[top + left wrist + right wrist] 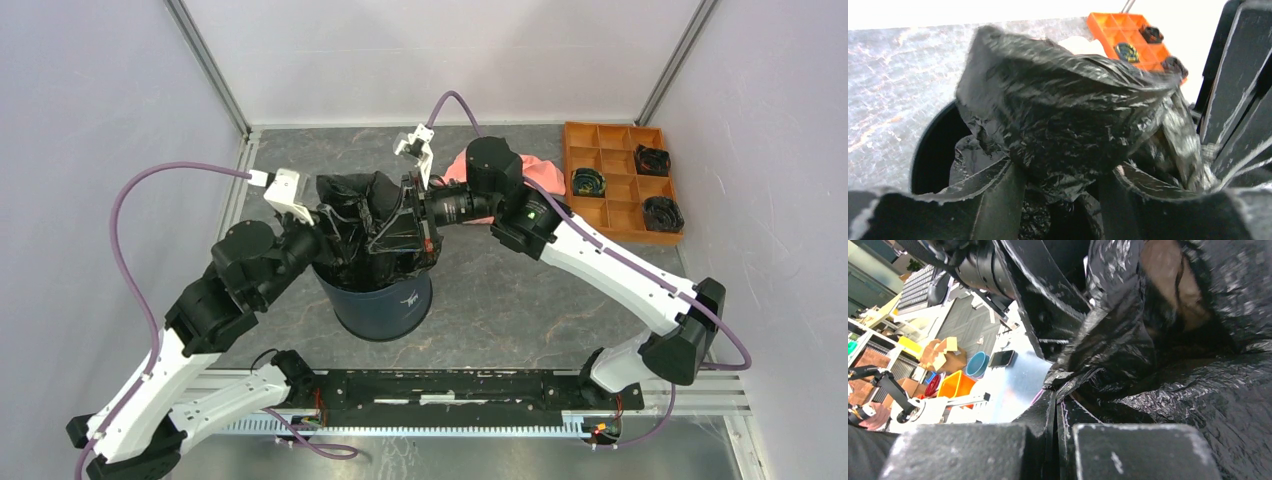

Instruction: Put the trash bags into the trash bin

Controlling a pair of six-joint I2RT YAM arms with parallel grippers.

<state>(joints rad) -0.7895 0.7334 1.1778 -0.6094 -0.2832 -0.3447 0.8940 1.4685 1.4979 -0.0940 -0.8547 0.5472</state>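
Note:
The black trash bag (pixel 362 212) is bunched up above the mouth of the navy trash bin (pixel 385 305), with its lower part hanging into the bin. My left gripper (pixel 328 236) is at the bag's left side. In the left wrist view its jaws stand apart (pixel 1060 200) with wrinkled bag (pixel 1063 105) bulging between them, over the bin's dark inside (pixel 933 155). My right gripper (pixel 412 215) is at the bag's right side. In the right wrist view its fingers are pressed together (pixel 1057 396) on a fold of the bag (pixel 1128 355).
A salmon-pink cloth (pixel 462 163) lies behind the right wrist. An orange compartment tray (pixel 605 185) with dark items stands at the back right and also shows in the left wrist view (pixel 1113 27). The two arms meet closely over the bin.

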